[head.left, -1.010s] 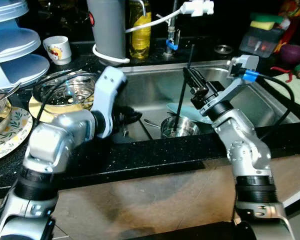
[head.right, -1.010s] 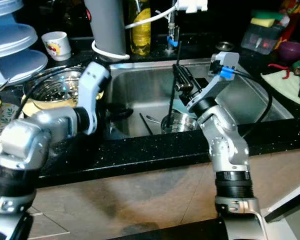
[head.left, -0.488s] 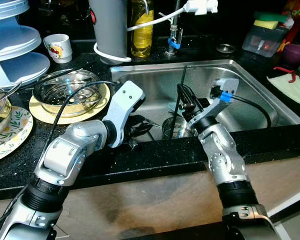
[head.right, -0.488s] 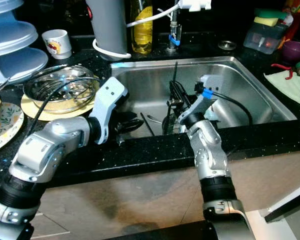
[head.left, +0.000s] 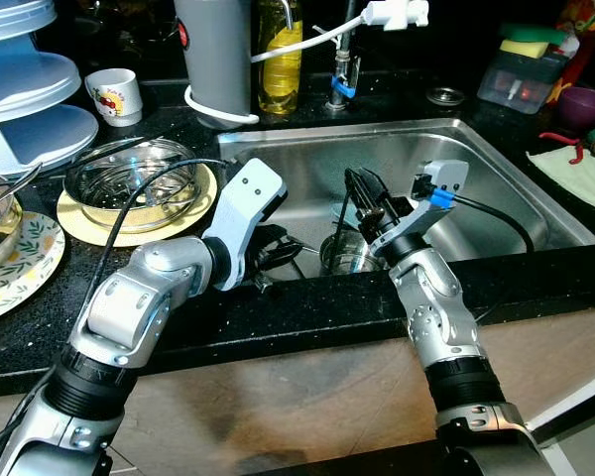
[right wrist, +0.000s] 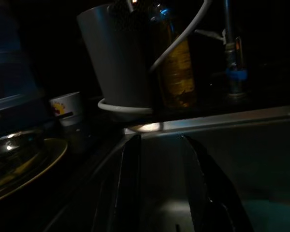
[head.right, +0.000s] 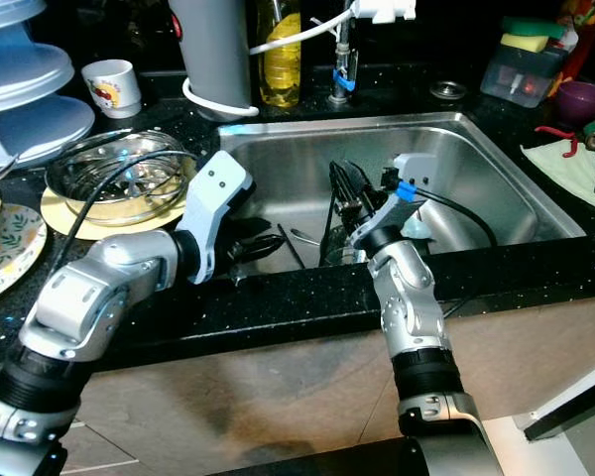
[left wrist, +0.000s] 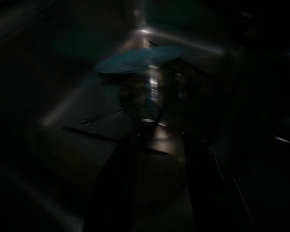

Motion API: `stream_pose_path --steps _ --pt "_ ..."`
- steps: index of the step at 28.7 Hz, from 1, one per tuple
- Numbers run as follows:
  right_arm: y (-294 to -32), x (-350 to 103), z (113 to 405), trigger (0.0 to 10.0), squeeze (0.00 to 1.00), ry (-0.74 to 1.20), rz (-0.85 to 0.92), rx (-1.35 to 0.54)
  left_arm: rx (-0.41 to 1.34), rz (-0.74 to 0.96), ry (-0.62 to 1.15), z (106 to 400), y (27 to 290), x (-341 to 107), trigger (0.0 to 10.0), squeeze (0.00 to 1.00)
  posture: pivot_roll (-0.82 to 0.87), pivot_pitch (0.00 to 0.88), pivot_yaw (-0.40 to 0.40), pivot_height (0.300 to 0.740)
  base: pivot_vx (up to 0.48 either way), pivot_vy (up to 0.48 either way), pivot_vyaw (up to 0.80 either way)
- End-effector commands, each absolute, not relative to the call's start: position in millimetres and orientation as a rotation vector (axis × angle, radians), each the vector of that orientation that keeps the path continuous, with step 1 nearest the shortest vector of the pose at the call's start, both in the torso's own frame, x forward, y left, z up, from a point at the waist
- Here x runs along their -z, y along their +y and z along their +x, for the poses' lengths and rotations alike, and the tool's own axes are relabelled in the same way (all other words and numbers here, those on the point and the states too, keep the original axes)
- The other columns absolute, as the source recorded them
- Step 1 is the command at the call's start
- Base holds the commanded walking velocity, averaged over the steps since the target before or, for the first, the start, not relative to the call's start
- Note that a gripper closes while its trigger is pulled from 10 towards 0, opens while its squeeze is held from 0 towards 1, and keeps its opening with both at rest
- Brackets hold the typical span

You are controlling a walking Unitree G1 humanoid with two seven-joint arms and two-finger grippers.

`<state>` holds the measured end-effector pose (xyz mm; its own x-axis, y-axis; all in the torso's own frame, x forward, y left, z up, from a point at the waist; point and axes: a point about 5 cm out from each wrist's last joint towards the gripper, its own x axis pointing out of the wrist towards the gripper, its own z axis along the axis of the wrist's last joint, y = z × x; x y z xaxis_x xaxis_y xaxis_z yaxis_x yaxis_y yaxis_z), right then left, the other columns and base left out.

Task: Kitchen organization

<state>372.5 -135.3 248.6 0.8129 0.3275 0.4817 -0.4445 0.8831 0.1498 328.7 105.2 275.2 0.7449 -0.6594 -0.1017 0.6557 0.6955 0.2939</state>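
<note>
Right gripper (head.left: 362, 188) above sink's (head.left: 496, 169) steel cup (head.left: 349, 254).

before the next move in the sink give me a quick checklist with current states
1. Left end effector just above the sink's near-left edge: ok.
2. Left fingers open with nothing between them: ok.
3. Right end effector above the steel cup: ok.
4. Right grip on the thin black utensil: cannot tell.
5. Steel cup upright on the sink floor: ok.
6. Teal plate behind the cup, whether the two touch: cannot tell.
</note>
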Motion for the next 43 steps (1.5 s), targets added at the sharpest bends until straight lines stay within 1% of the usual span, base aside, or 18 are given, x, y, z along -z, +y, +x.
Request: stream_pose_path --steps 1,7,8,10,12,13,15,16,17,18,19,24,25,27,31,33,38,43 --pt "-141 -251 373 10.0 0.00 -0.485 0.265 -0.386 0.656 0.385 -0.087 335 115 -292 10.0 0.00 -0.04 0.144 -0.018 0.740 0.000 0.000 0.00" --pt "-145 -263 372 10.0 0.00 -0.519 0.299 -0.376 0.480 0.431 -0.148 349 138 -317 10.0 0.00 -0.03 0.147 -0.018 0.740 0.000 0.000 0.00" --pt "-145 -263 372 10.0 0.00 -0.519 0.299 -0.376 0.480 0.431 -0.148 349 138 -317 10.0 0.00 -0.03 0.147 -0.018 0.740 0.000 0.000 0.00" --pt "-146 -268 370 10.0 0.00 -0.532 0.315 -0.389 0.393 0.499 -0.171 357 153 -332 10.0 0.01 -0.03 0.147 -0.023 0.740 0.000 0.000 0.00" --pt "-146 -270 369 10.0 0.00 -0.535 0.322 -0.395 0.364 0.527 -0.177 361 159 -338 10.0 0.01 -0.03 0.148 -0.023 0.740 0.000 0.000 0.00" --pt "-146 -270 367 10.0 0.00 -0.537 0.326 -0.408 0.324 0.570 -0.177 366 168 -345 10.0 1.00 -0.03 0.147 -0.022 0.740 0.000 0.000 0.00" --pt "-143 -272 364 10.0 0.00 -0.538 0.332 -0.436 0.235 0.655 -0.154 375 188 -356 10.0 1.00 -0.04 0.150 -0.013 0.740 0.000 0.000 0.00" --pt "-143 -272 364 10.0 0.00 -0.538 0.332 -0.436 0.235 0.655 -0.154 375 188 -356 10.0 1.00 -0.04 0.150 -0.013 0.740 0.000 0.000 0.00" --pt "-141 -278 360 10.0 0.00 -0.543 0.372 -0.468 0.145 0.743 -0.120 383 208 -362 10.0 0.49 -0.04 0.152 -0.011 0.740 0.000 0.000 0.00" --pt "-141 -278 360 10.0 0.00 -0.543 0.372 -0.468 0.145 0.743 -0.120 383 208 -362 10.0 0.49 -0.04 0.152 -0.011 0.740 0.000 0.000 0.00" --pt "-139 -281 359 10.0 0.00 -0.545 0.387 -0.485 0.125 0.759 -0.110 385 213 -364 10.0 0.00 -0.04 0.152 -0.011 0.740 0.000 0.000 0.00" --pt "-125 -289 351 10.0 0.00 -0.506 0.391 -0.618 0.039 0.720 -0.045 393 240 -375 10.0 0.00 -0.04 0.153 -0.012 0.740 0.000 0.000 0.00" --pt "-125 -289 351 10.0 0.00 -0.506 0.391 -0.618 0.039 0.720 -0.045 393 240 -375 10.0 0.00 -0.04 0.153 -0.012 0.740 0.000 0.000 0.00" --pt "-118 -288 346 10.0 0.00 -0.476 0.378 -0.676 0.036 0.710 0.011 394 251 -378 10.0 0.00 -0.04 0.157 -0.008 0.740 0.000 0.000 0.00" --pt "-117 -288 345 10.0 0.00 -0.463 0.377 -0.686 0.050 0.719 0.044 395 254 -377 10.0 0.00 -0.04 0.159 -0.005 0.740 0.000 0.000 0.00" --pt "-117 -287 343 10.0 0.00 -0.440 0.376 -0.693 0.095 0.649 0.093 398 257 -371 10.0 0.00 -0.04 0.161 -0.005 0.740 0.000 0.000 0.00" --pt "-118 -287 342 10.0 0.00 -0.420 0.372 -0.700 0.141 0.592 0.130 400 256 -364 10.0 0.00 -0.04 0.166 -0.004 0.740 0.000 0.000 0.00" --pt "-117 -289 340 10.0 0.00 -0.401 0.358 -0.737 0.126 0.606 0.146 400 260 -362 10.0 0.00 -0.04 0.169 -0.004 0.740 0.000 0.000 0.00"
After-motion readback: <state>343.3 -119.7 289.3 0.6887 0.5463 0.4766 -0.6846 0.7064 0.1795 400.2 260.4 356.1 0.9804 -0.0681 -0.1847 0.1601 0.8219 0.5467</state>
